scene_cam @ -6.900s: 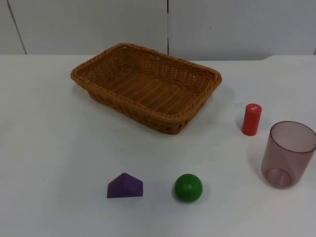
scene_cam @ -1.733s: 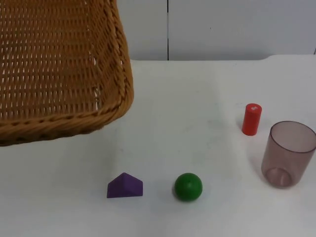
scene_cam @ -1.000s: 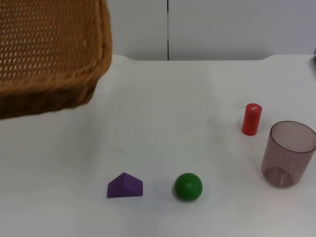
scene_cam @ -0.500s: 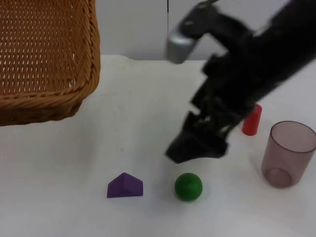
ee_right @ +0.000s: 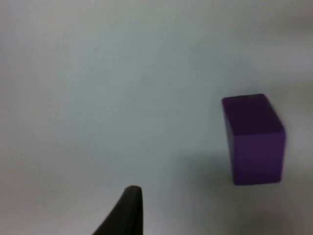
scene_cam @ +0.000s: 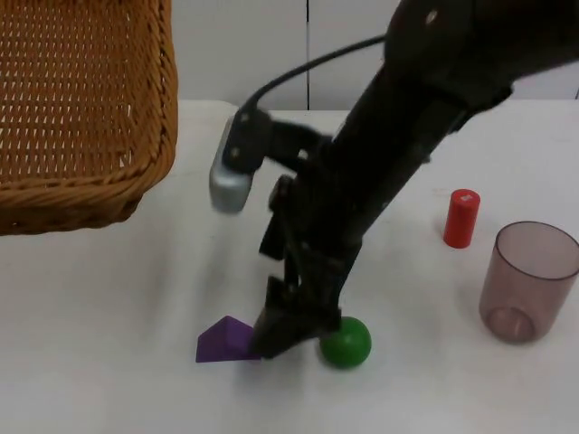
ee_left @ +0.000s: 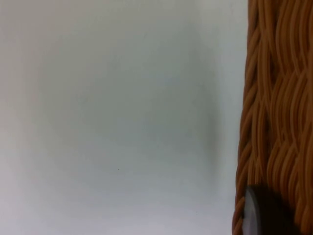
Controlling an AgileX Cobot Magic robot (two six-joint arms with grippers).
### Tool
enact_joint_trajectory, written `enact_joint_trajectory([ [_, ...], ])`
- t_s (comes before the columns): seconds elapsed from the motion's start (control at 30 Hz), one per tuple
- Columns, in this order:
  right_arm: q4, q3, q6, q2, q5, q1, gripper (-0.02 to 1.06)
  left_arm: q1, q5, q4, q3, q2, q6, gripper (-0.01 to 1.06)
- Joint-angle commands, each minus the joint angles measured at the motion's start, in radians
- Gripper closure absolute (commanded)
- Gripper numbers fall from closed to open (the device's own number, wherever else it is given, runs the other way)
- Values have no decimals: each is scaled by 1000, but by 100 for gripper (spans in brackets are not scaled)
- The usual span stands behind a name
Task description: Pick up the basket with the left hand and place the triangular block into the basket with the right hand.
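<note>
The wicker basket [scene_cam: 81, 108] is hanging raised above the white bench [scene_cam: 118, 298] at its far left, near the camera in the top view. The left wrist view is showing the basket's woven rim [ee_left: 276, 112] with a black finger [ee_left: 264, 215] of the left gripper pressing against it, so the left fingers are holding the basket's rim.

The right arm is reaching down across the middle of the bench, and the right gripper [scene_cam: 285, 334] is sitting low between the purple triangular block [scene_cam: 222, 342] and the green ball [scene_cam: 346, 344], covering the block's right edge. The block is lying on the bench, not lifted. In the right wrist view the block [ee_right: 254, 139] is resting apart from one black finger [ee_right: 128, 208]; how wide the right fingers are standing cannot be told.

A red cylinder [scene_cam: 460, 218] is standing upright at the right with a small white label on top, its writing too small to read. Just beside it a translucent pinkish cup [scene_cam: 527, 282] is standing upright.
</note>
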Motion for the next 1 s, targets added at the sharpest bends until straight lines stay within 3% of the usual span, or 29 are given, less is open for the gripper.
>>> enact_joint_trajectory([
  [0.0,2,-7,-28,16,-15,15,0,3,-9,-17,-12,-8,-6,105],
  [0.33,7,-61,-54,123,-116,58,0,3,-8,-20,-12,-8,-10,105],
  [0.57,3,-139,-49,174,-79,58,3,3,-4,-15,-12,-8,-10,105],
  [0.73,-1,-143,-47,190,-57,58,10,3,-4,-15,-12,-8,-10,105],
  [0.97,-3,-145,-39,220,-29,58,12,3,-6,-16,-12,-8,-10,105],
])
